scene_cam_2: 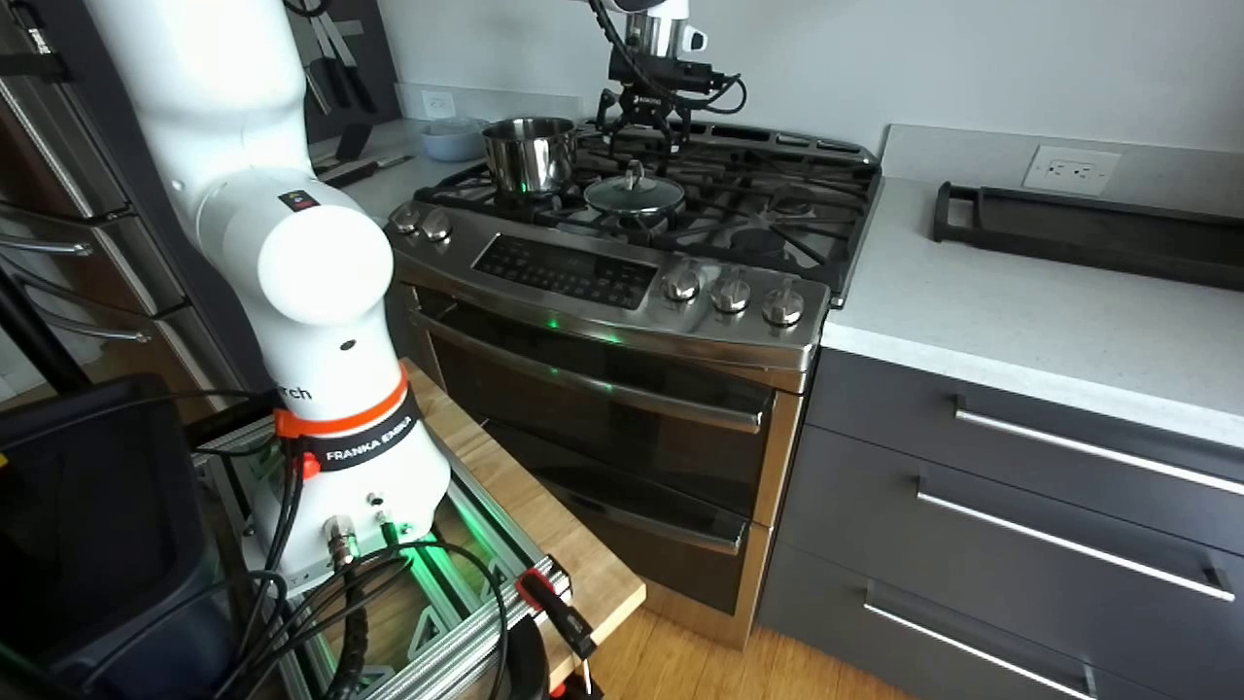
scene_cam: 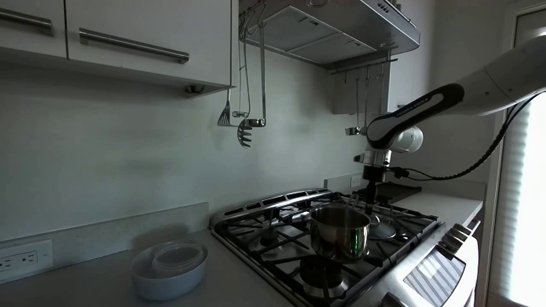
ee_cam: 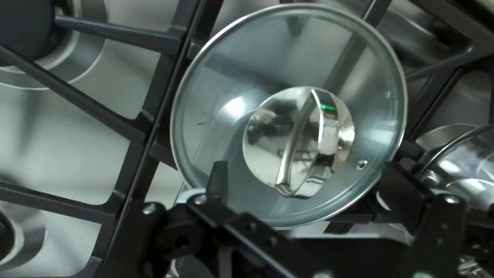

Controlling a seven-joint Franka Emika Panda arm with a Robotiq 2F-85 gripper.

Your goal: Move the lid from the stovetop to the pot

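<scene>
Steel stovetop (scene_cam_2: 743, 199) bears one pot (scene_cam_2: 531, 160), one lid (scene_cam_2: 627, 197).

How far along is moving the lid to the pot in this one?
Early. Looks done: the open hand hovers near the lid. Under way: probably the grasp, though nothing is held and the lid rests on the stovetop. Left: grip the lid's handle, lift, and cover the pot, whose top is open.

Bent white arm (scene_cam: 486, 91), gripper (scene_cam_2: 643, 142) pointing down, fingers (ee_cam: 219, 182) spread apart
</scene>
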